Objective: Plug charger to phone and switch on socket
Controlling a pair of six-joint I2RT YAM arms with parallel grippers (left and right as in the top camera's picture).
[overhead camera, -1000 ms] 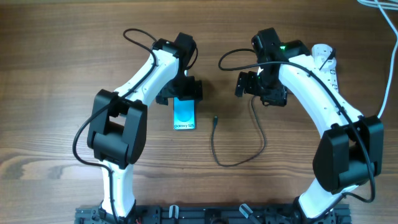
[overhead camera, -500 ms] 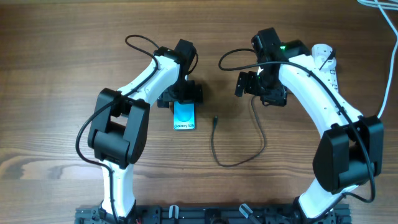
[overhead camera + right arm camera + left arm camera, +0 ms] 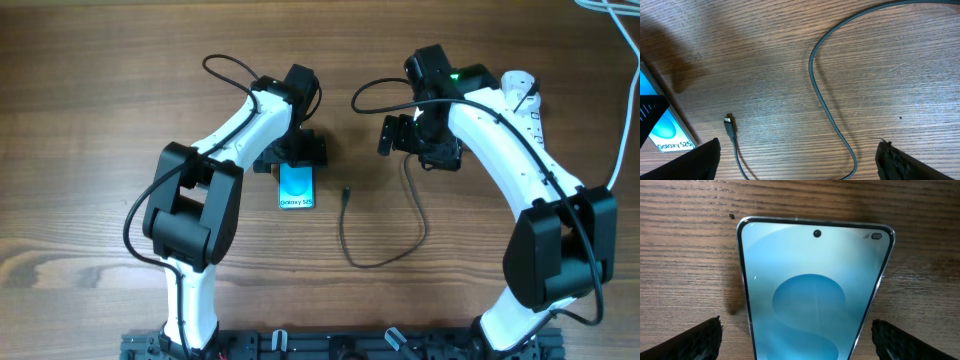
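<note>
The phone [image 3: 296, 186] hasn't budged: flat on the surface [image 3: 80, 100], left of centre, cyan screen lit, Galaxy end nearest. Just right lies the charger [image 3: 343, 222], its connector tip [image 3: 729, 121] unplugged. The left end effector [image 3: 290, 152] has crept slightly over the far end, fingers wide astride, likely bracing. The right end effector [image 3: 412, 135] hangs wide, empty.
</note>
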